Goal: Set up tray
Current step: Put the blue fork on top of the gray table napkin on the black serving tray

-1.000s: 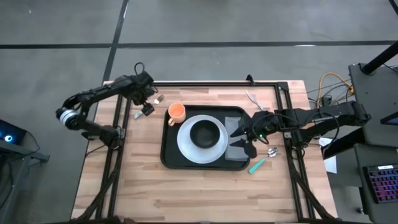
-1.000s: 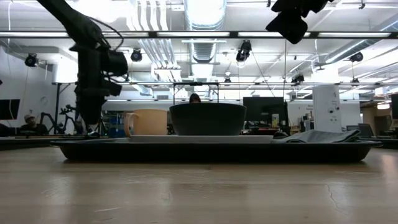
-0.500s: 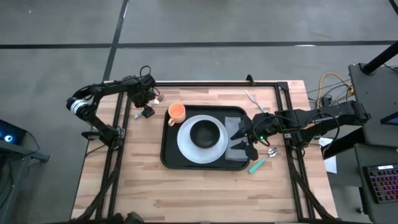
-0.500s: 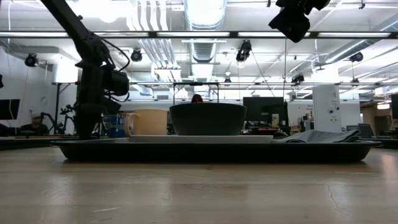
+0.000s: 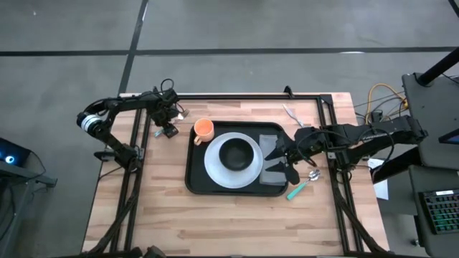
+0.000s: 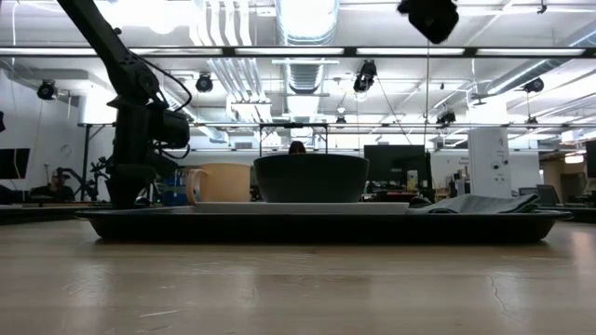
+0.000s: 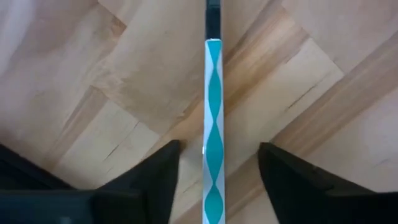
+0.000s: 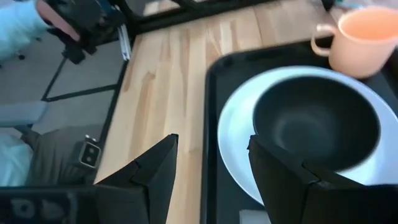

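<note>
The black tray holds a white plate with a black bowl, an orange mug and a grey napkin at its right end. A utensil with a teal-and-white patterned handle lies flat on the wood left of the tray. My left gripper is low over it and open, with one finger on each side of the handle, apart from it. My right gripper is open and hovers high above the napkin.
A teal-handled spoon lies right of the tray, and a fork lies beyond the tray's far right corner. Bare wood stretches along the near side. Black frame rails run along the left and right edges.
My left gripper has come down toward the table, over the teal-handled utensil, while its elbow has shifted a little to the right. My right gripper has risen a little above the napkin. Nothing on the table has moved.
</note>
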Robot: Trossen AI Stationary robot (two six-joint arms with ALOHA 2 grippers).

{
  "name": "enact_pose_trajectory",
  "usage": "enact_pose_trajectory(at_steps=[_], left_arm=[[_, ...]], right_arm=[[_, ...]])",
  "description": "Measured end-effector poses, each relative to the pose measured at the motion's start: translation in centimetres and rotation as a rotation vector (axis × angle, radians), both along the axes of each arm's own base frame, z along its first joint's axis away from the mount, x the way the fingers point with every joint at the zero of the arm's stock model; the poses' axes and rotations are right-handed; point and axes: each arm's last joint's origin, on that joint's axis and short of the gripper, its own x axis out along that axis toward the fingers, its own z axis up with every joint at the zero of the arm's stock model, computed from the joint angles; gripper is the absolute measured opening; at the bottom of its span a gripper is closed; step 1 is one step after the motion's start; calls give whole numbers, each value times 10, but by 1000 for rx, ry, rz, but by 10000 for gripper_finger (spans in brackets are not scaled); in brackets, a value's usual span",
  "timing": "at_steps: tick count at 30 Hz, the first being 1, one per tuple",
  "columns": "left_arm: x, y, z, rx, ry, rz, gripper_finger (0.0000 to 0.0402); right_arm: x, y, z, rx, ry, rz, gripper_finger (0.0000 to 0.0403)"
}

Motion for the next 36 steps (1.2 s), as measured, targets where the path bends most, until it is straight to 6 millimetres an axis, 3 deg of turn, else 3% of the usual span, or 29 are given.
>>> enact_pose_trajectory(at_steps=[9,15,20,25,28,36], left_arm=[[0,1,1,6,-3,24,19],[3,2,26,116,-11,154,17],[5,-13,66,247,-142,173,16],[3,-48,112,396,-343,141,16],[1,-73,136,477,-506,115,16],[6,-121,172,664,-750,72,16]], right_arm=[[-1,11,26,-13,-87,40,187],[-1,12,25,-50,-89,-29,187],[4,10,18,-83,-157,-132,187],[9,9,20,-110,-271,-150,187],[10,6,21,-158,-315,-245,187],[13,-3,19,-304,-402,-364,187]])
